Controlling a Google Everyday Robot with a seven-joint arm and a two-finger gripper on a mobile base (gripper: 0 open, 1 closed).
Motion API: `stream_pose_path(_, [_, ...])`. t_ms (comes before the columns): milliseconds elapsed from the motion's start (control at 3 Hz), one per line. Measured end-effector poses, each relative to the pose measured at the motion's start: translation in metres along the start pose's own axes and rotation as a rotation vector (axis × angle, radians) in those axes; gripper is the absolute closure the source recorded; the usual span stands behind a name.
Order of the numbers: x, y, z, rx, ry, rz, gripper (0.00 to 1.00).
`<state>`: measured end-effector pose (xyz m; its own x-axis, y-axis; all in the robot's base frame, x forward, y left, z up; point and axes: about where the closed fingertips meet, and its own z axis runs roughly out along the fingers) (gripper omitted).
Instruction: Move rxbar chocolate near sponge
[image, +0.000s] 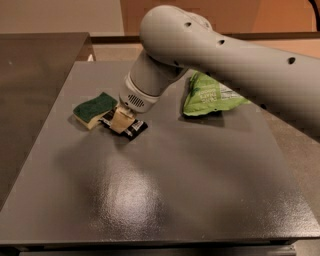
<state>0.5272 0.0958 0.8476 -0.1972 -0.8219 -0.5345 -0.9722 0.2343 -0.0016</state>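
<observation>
The rxbar chocolate (133, 128) is a small black wrapper lying on the grey table, partly under my gripper. The sponge (94, 108), dark green on top with pale yellow foam below, lies just left of the bar, almost touching it. My gripper (120, 120) comes down from the big grey arm and its cream fingers are opening over the middle of the bar, at table height. The middle of the bar is hidden behind the fingers.
A green chip bag (210, 95) lies on the table to the right of the arm. The grey table (165, 200) has its left edge beside a darker counter (30, 75). The arm covers the upper right of the view.
</observation>
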Motion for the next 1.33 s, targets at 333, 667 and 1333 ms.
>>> stream_pose_path(333, [-0.0004,0.0008,-0.0008,0.001,0.001,-0.002,0.35])
stream_pose_path(667, [-0.0012,0.0020,-0.0002,0.000,0.001,-0.005,0.13])
stream_pose_path(1333, [-0.0020,0.0031,0.0001,-0.001,0.002,-0.008,0.00])
